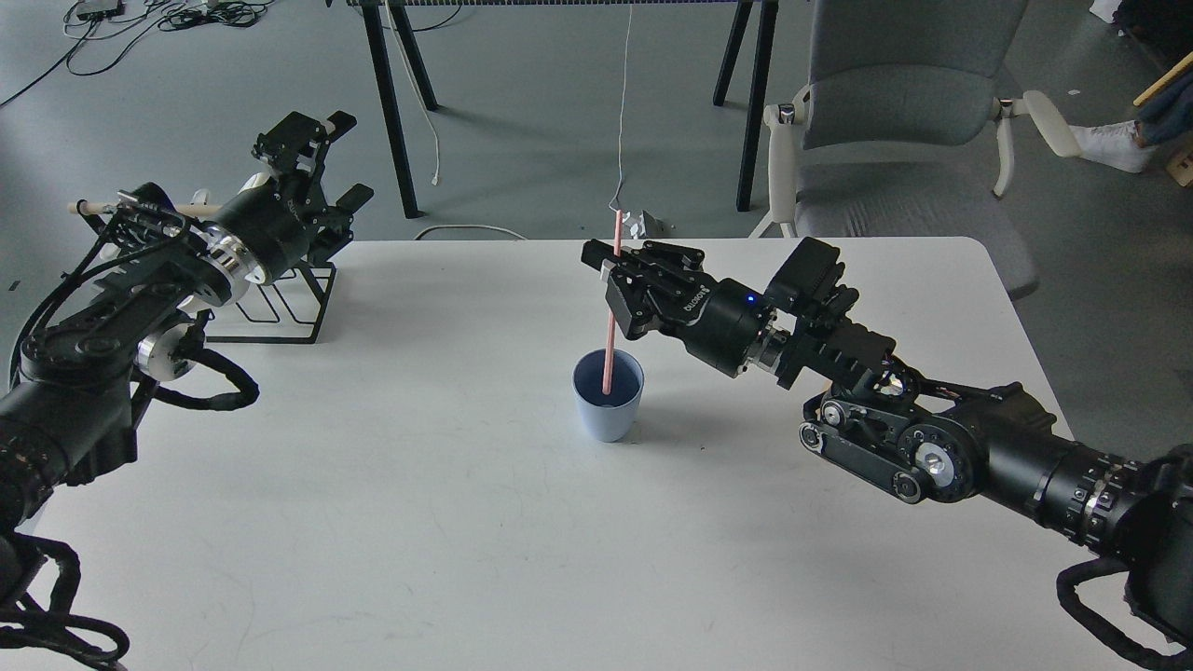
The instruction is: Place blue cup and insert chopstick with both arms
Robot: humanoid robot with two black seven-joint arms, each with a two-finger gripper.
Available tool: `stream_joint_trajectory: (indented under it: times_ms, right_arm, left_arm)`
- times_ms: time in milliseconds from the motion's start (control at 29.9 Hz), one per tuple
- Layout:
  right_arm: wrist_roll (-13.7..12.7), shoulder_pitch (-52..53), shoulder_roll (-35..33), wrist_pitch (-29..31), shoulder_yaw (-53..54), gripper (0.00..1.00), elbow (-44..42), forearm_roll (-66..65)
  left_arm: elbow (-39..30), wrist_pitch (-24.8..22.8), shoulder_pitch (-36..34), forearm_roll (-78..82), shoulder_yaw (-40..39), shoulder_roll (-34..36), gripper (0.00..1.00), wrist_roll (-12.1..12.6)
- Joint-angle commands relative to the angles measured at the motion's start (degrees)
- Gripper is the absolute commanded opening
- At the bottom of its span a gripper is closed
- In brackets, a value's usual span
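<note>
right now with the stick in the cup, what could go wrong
1. The right gripper grips the chopstick high up, with its lower end inside the blue cup. A sideways pull before release could tip the cup, which stands free on the table.
2. Once released, the tall stick may fall against the rim and topple the cup.

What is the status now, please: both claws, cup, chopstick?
Right claw shut on chopstick, its tip inside blue cup. Cup upright on table. Left claw open, empty, above black wire rack. Nothing blocking.
</note>
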Motion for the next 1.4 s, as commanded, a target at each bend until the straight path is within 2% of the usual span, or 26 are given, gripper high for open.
stream_joint_trajectory:
  times_ms: [0,100,167,234,367,735,935,1169,1236,1370]
  right_arm:
    - [0.0,-0.1,0.0,0.0,-0.1,0.54,-0.1,0.0]
    - [0.0,-0.2,0.1,0.0,0.0,0.69,-0.1,0.4]
    - [0.0,-0.2,0.2,0.0,0.0,0.84,-0.2,0.9]
    - [0.0,-0.2,1.0,0.0,0.0,0.93,-0.9,1.1]
    - [0.0,0.3,2.0,0.0,1.2,0.93,-1.6,1.9]
    - [0.0,5.7,-0.8,0.0,10.6,0.93,-1.1,19.8]
    - [0.0,7.6,-5.7,0.0,12.1,0.93,0.2,36.0]
    - [0.0,6.0,-18.4,0.3,12.4,0.93,11.9,63.6]
    - [0.0,4.3,-22.6,7.4,12.5,0.93,16.2,72.5]
    - [0.0,0.7,-28.0,26.7,13.7,0.94,19.5,85.1]
  left_arm:
    - [0.0,0.0,-0.2,0.0,-0.1,0.0,0.97,0.0]
    - [0.0,0.0,-0.2,-0.5,-0.1,0.0,0.97,0.0]
    - [0.0,0.0,-0.2,-1.1,-0.1,0.0,0.97,0.0]
    - [0.0,0.0,-0.2,-1.4,-0.1,0.0,0.97,0.0]
    - [-0.1,0.0,-0.6,-1.4,-0.1,-0.1,0.98,0.0]
    - [-0.1,0.0,-1.9,-3.2,-0.3,-1.1,0.98,0.0]
    - [-0.1,0.0,-3.9,-6.8,-0.3,-0.3,0.98,0.0]
    - [-0.1,0.0,-4.2,-11.3,-0.7,2.6,0.98,0.0]
    - [-0.1,0.0,-4.1,-11.6,-0.7,3.4,0.98,0.0]
    - [-0.2,0.0,-4.0,-11.7,-2.3,5.0,0.98,0.0]
